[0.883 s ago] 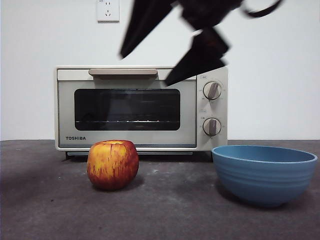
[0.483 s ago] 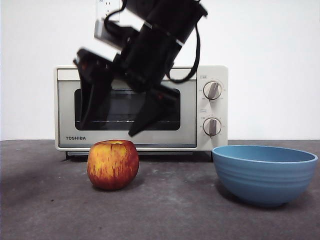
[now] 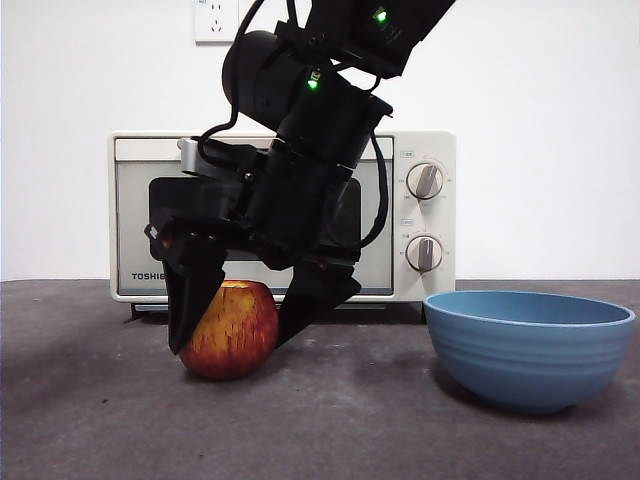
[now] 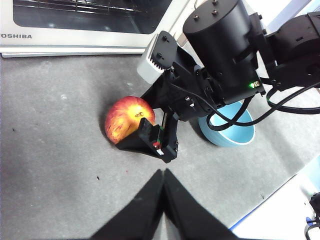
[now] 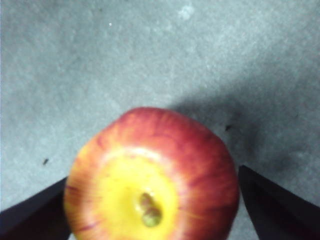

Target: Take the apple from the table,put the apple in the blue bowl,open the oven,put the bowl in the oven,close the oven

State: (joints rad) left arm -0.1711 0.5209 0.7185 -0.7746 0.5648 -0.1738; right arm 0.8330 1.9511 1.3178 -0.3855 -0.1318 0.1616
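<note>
The red and yellow apple [image 3: 235,335] rests on the dark grey table [image 3: 350,430] in front of the oven [image 3: 425,285]. My right gripper [image 3: 232,343] has come down over it, open, one black jaw on each side of the fruit. In the right wrist view the apple [image 5: 150,175] fills the space between the jaws, dimple and stem facing up. The blue bowl [image 3: 530,350] stands empty to the right of the apple. The cream Toshiba oven has its door shut. My left gripper [image 4: 162,172] hangs shut above the table, looking down on the apple [image 4: 125,117] and the bowl [image 4: 230,135].
The right arm [image 4: 215,60] is a big dark mass above the apple and hides much of the oven's glass door. A wall socket [image 3: 215,20] sits high on the white wall behind. The table's pale edge [image 4: 280,220] shows near the left gripper.
The right arm has swung down from above the oven to the table, and its open jaws now straddle the apple. Apple and bowl have not moved.
</note>
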